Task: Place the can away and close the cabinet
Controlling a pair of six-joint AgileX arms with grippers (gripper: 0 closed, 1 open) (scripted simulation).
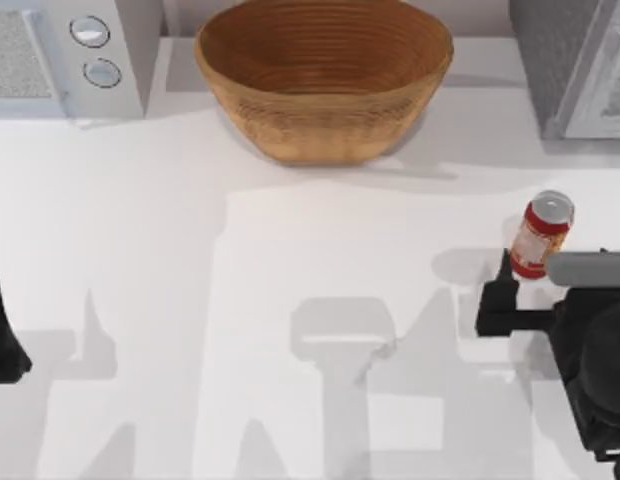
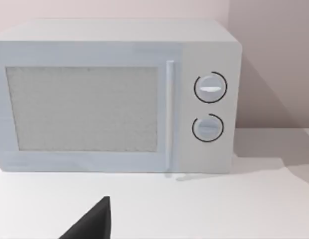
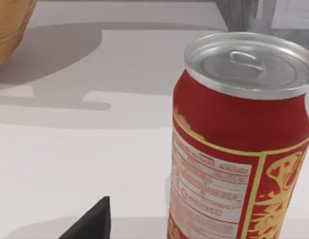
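Observation:
The can (image 1: 542, 235), red with a silver top and yellowish label marks, stands upright on the white table at the right. My right gripper (image 1: 546, 268) is open right in front of it, with a dark finger (image 1: 502, 285) at the can's left side and the can at the mouth of the gap. The right wrist view has the can (image 3: 239, 144) very close, with one dark fingertip (image 3: 94, 221) apart from it. The grey cabinet (image 1: 565, 65) is at the back right. My left gripper (image 1: 2, 335) is parked at the table's left edge, open, one fingertip (image 2: 92, 224) showing.
A large woven bowl (image 1: 323, 75) sits at the back middle. A white microwave (image 1: 65, 55) with two dials stands at the back left, door shut, facing the left wrist camera (image 2: 114, 99). Bare white tabletop (image 1: 290, 330) spans the middle and front.

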